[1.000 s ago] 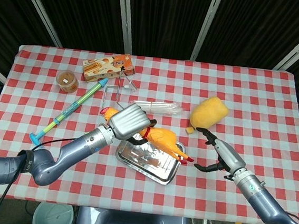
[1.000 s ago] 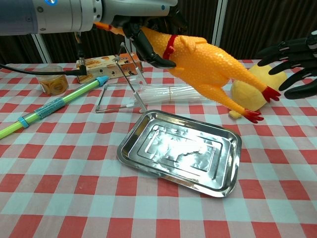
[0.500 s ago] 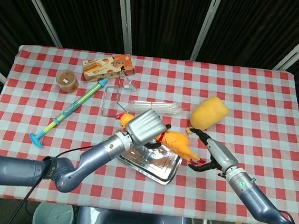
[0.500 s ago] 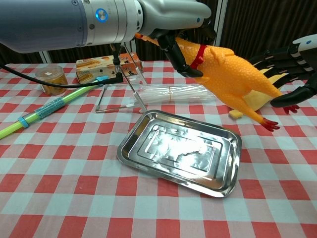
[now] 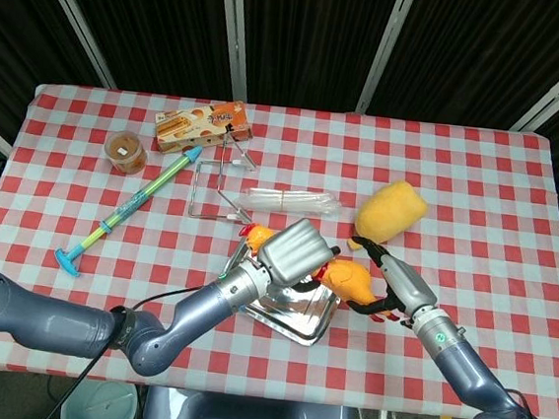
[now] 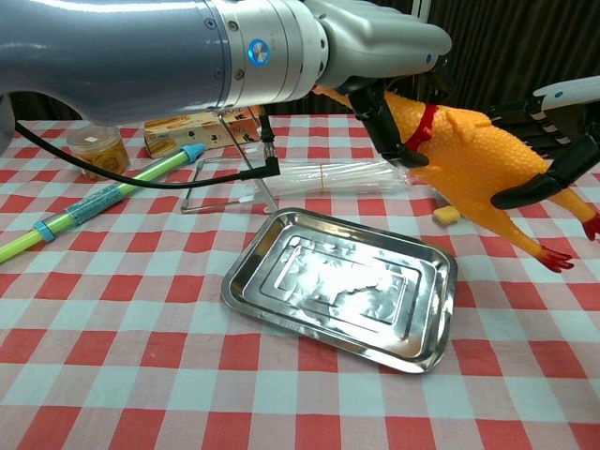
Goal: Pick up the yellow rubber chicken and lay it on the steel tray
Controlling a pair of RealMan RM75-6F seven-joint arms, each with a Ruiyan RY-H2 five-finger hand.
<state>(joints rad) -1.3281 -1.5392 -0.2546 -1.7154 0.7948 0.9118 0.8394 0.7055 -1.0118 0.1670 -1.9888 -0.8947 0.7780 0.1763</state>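
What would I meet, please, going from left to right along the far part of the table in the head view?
Amber jar → orange box → wire stand → clear plastic packet → yellow sponge.

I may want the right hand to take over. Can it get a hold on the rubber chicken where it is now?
Probably yes. The right hand is already at the rubber chicken, its fingers still spread open around the body, while the left hand holds the neck above the steel tray.
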